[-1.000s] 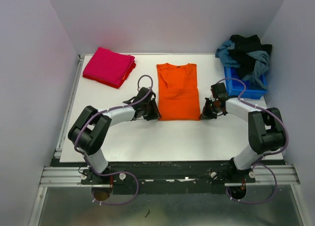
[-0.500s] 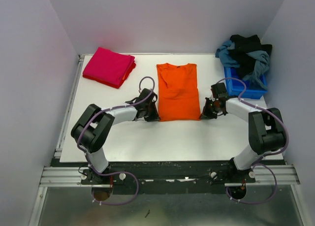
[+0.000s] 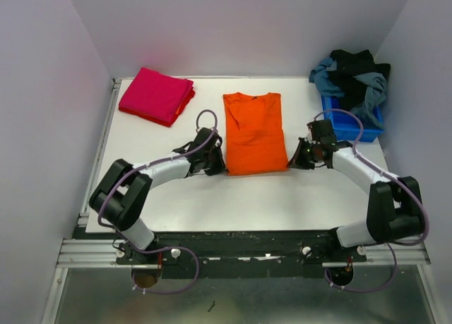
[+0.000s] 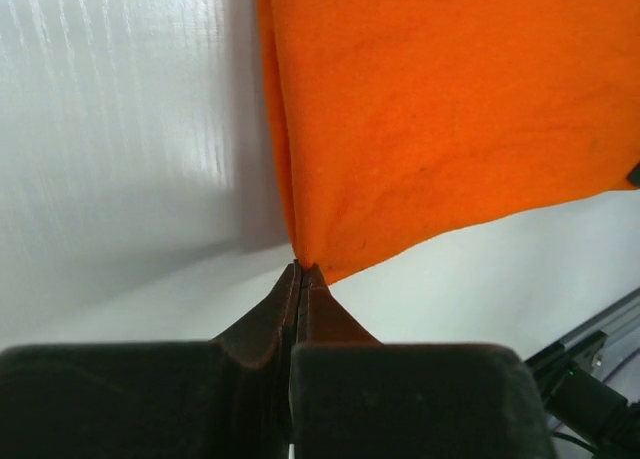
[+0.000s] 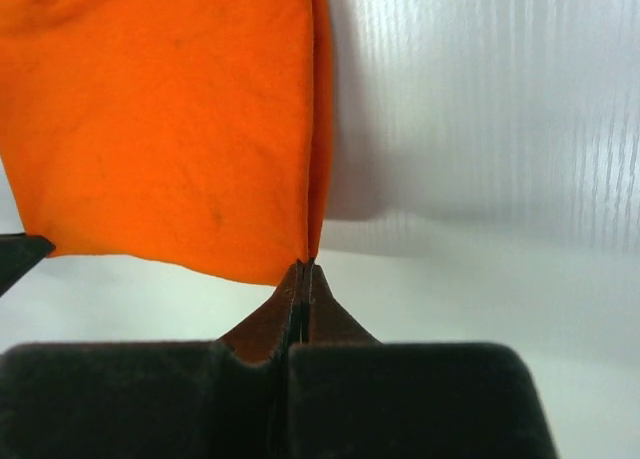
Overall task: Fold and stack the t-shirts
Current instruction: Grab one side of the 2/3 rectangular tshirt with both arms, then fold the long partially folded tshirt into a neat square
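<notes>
**Both near corners pinched, orange shirt half folded**

I am pinching the near hem of the orange shirt (image 3: pixel 254 130). My left gripper (image 4: pixel 300 271) is pressing shut on its left corner and my right gripper (image 5: pixel 304 267) on its right corner. The shirt is lying in the middle of the table (image 3: pixel 233 197) with its near hem lifted, sleeves tucked in, collar pointing away. I am judging the lengthwise fold and the stacking as the work remaining. Farther off, the pink shirt (image 3: pixel 157 95) is sitting folded at the far left, and a blue bin (image 3: pixel 351 126) is holding a heap of dark clothes (image 3: pixel 353 73) at the far right.

Plain orange t-shirt (image 3: pixel 254 133) between left gripper (image 3: pixel 224 169) and right gripper (image 3: pixel 292 164); magenta t-shirt (image 3: pixel 157 94) beyond left; blue bin (image 3: pixel 353 130) beyond right.
</notes>
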